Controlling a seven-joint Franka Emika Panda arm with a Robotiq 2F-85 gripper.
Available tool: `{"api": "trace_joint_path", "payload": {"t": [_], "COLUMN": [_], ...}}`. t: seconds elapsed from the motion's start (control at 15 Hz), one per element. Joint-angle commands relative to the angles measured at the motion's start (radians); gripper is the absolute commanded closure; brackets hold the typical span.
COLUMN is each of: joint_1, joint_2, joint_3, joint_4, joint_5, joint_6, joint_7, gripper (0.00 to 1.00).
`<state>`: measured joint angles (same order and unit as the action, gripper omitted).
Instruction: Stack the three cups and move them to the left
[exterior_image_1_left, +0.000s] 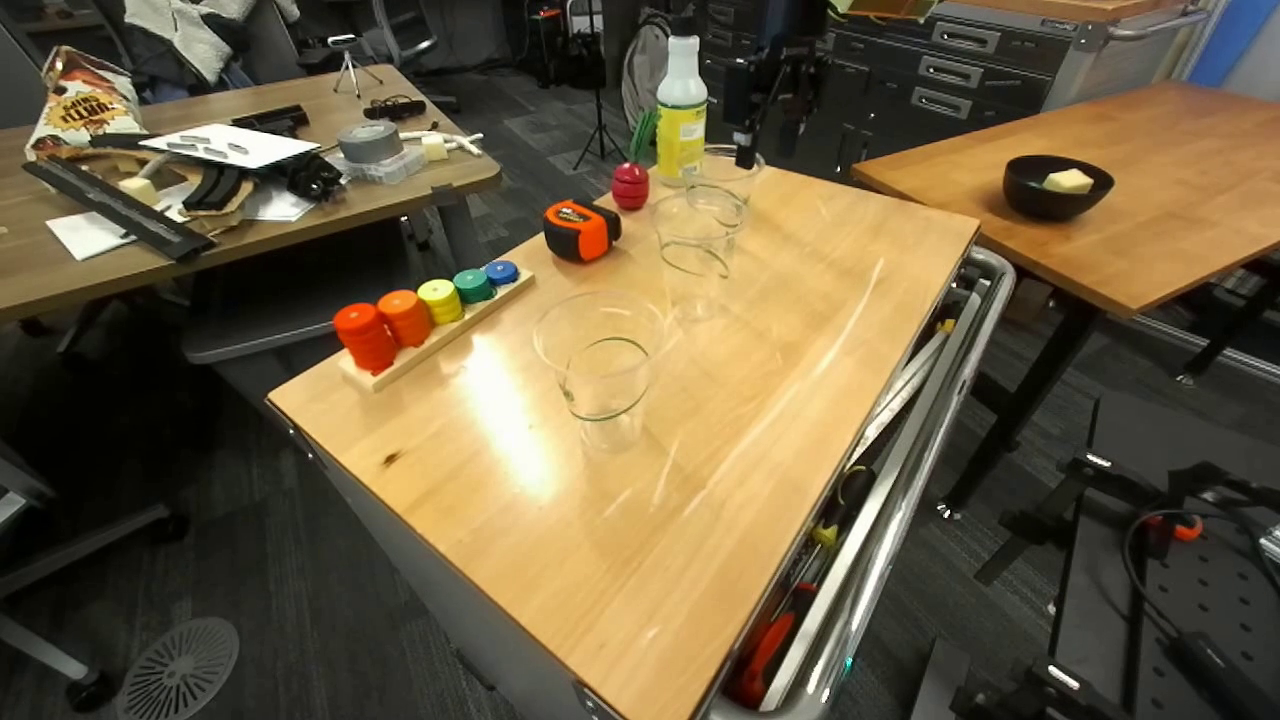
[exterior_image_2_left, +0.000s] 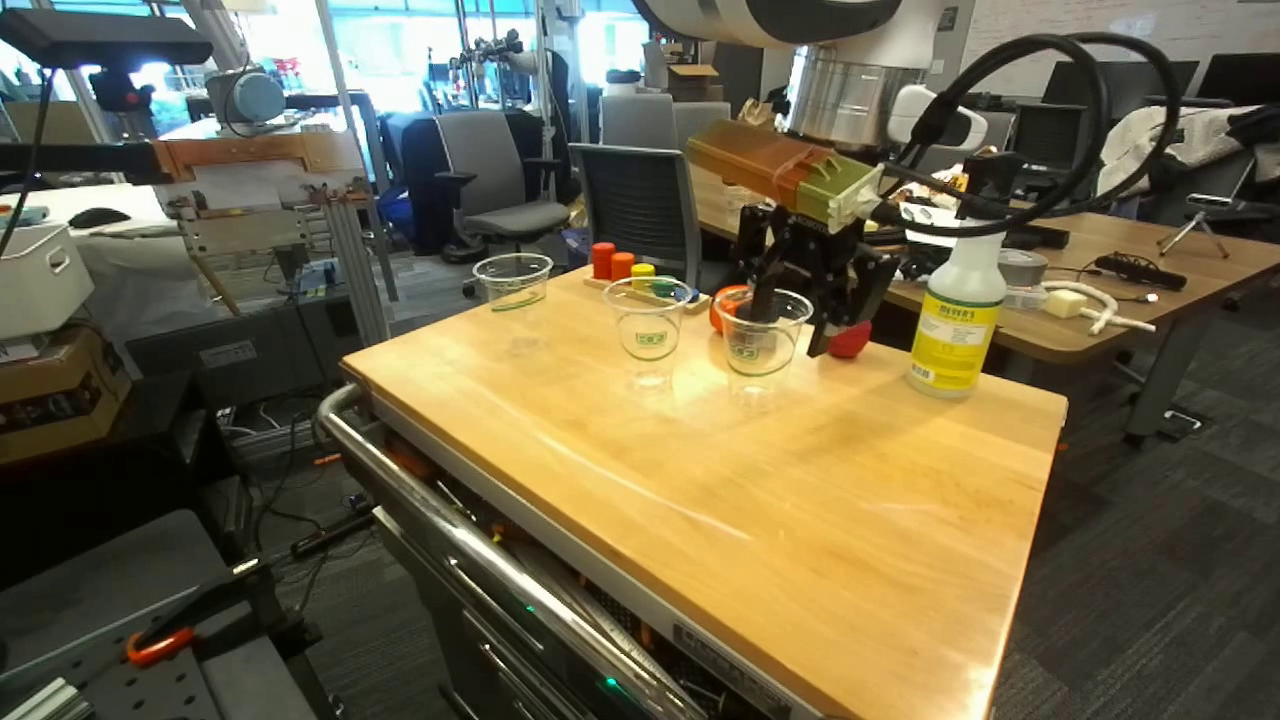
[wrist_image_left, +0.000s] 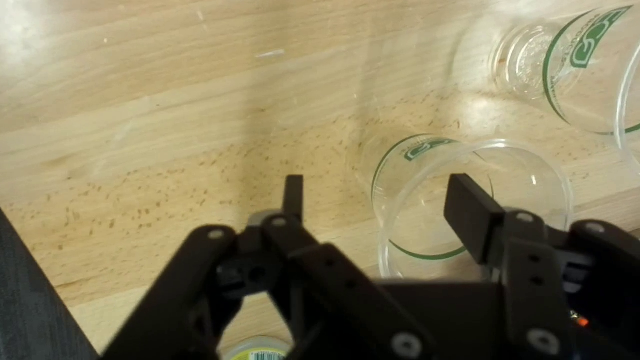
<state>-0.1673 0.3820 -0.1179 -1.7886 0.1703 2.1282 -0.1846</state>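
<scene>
Three clear cups stand upright and apart in a row on the wooden tabletop. In both exterior views I see the cup at the gripper (exterior_image_1_left: 722, 188) (exterior_image_2_left: 758, 362), the middle cup (exterior_image_1_left: 697, 262) (exterior_image_2_left: 645, 335) and the far-end cup (exterior_image_1_left: 605, 375) (exterior_image_2_left: 513, 288). My gripper (exterior_image_2_left: 790, 325) is open. In the wrist view the gripper (wrist_image_left: 377, 187) has one finger over the mouth of the nearest cup (wrist_image_left: 430, 220) and the other finger outside it, so the cup's wall lies between them. The middle cup (wrist_image_left: 590, 75) shows at the upper right there. The fingers do not pinch the wall.
A spray bottle (exterior_image_1_left: 682, 120) (exterior_image_2_left: 957, 320) with a yellow label stands near the gripper. A red round object (exterior_image_1_left: 630, 187), an orange and black tape measure (exterior_image_1_left: 582, 230) and a wooden rack of coloured discs (exterior_image_1_left: 430, 320) line one edge. A metal handle (exterior_image_2_left: 480, 550) runs along the opposite edge.
</scene>
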Motion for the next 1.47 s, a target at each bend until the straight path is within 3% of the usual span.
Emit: {"api": "trace_joint_path", "payload": {"t": [0.0, 0.27, 0.4, 0.8, 1.13, 1.4], "joint_1": [-0.022, -0.017, -0.016, -0.020, -0.047, -0.029], "joint_2": [0.023, 0.014, 0.009, -0.044, -0.159, -0.249], "joint_3": [0.028, 0.030, 0.026, 0.003, 0.022, 0.017], "joint_4": [0.032, 0.014, 0.011, 0.013, 0.038, 0.045], "joint_5": [0.043, 0.043, 0.040, 0.032, 0.182, 0.279], "joint_6": [0.026, 0.068, 0.067, -0.009, -0.171, -0.277], "joint_7": [0.003, 0.021, 0.044, 0.157, 0.174, 0.169], "gripper": [0.58, 0.89, 1.00, 0.98, 0.98, 0.98]}}
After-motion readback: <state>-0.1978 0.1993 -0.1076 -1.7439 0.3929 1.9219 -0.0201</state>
